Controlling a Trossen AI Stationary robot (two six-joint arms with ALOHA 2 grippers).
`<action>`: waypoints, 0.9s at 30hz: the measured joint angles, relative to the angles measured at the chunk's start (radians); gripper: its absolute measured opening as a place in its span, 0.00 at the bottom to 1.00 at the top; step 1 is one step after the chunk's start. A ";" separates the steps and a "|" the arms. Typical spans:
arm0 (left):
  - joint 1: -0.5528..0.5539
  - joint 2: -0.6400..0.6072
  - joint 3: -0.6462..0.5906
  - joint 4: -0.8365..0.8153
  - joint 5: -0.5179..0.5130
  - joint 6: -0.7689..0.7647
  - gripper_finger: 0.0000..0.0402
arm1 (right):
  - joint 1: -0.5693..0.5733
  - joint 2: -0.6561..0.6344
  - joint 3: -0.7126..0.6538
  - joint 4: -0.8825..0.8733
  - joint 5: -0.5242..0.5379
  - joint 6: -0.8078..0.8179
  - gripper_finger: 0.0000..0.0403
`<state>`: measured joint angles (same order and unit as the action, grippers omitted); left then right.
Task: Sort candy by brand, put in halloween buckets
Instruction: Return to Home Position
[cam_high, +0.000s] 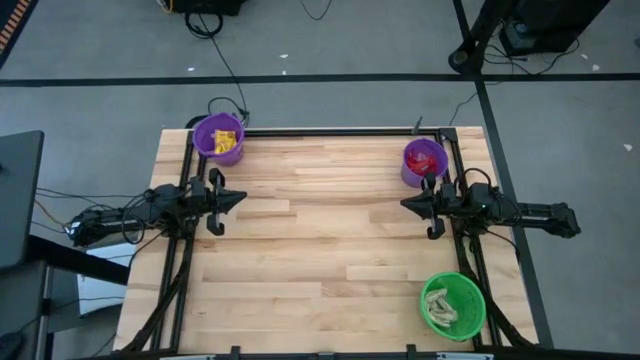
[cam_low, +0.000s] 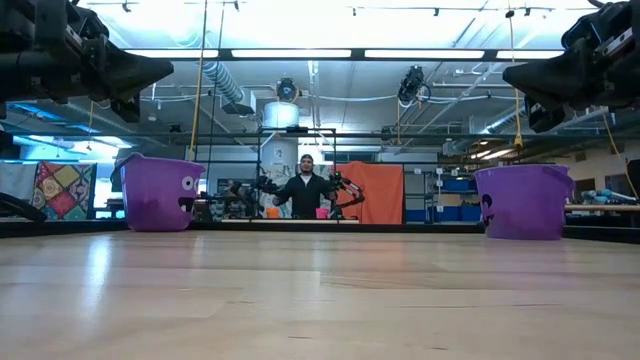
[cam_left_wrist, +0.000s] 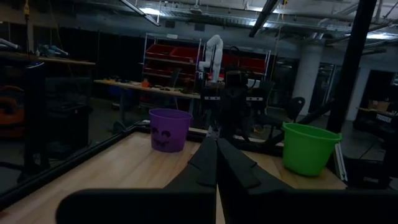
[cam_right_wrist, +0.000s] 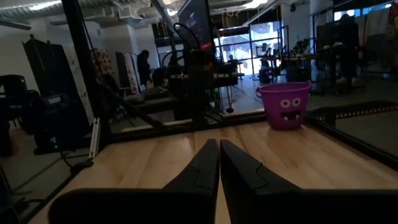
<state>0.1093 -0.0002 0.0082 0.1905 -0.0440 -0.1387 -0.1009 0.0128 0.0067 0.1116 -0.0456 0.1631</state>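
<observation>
On table: three buckets (two purple).

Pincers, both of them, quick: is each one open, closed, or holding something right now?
Left pincer: closed, fingers together, holding nothing.
Right pincer: closed, fingers together, holding nothing.

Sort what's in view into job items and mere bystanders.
Job: left purple bucket with yellow candy; right purple bucket with red candy; green bucket with cream-tan pieces; left gripper and right gripper, both shut, above the table.
Lying about: floor cable; person beyond the table.
</observation>
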 joint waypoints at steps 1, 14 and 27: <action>0.000 0.000 0.000 0.000 0.000 0.000 0.01 | 0.000 0.000 0.000 0.000 0.000 0.000 0.07; 0.000 0.000 0.000 0.000 0.000 0.000 0.02 | 0.000 0.000 0.000 0.000 0.000 0.000 0.07; 0.000 0.000 0.000 0.000 0.000 0.000 0.03 | 0.000 0.000 0.000 -0.001 0.000 0.000 0.07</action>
<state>0.1093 -0.0002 0.0078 0.1902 -0.0441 -0.1390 -0.1009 0.0129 0.0067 0.1109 -0.0456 0.1627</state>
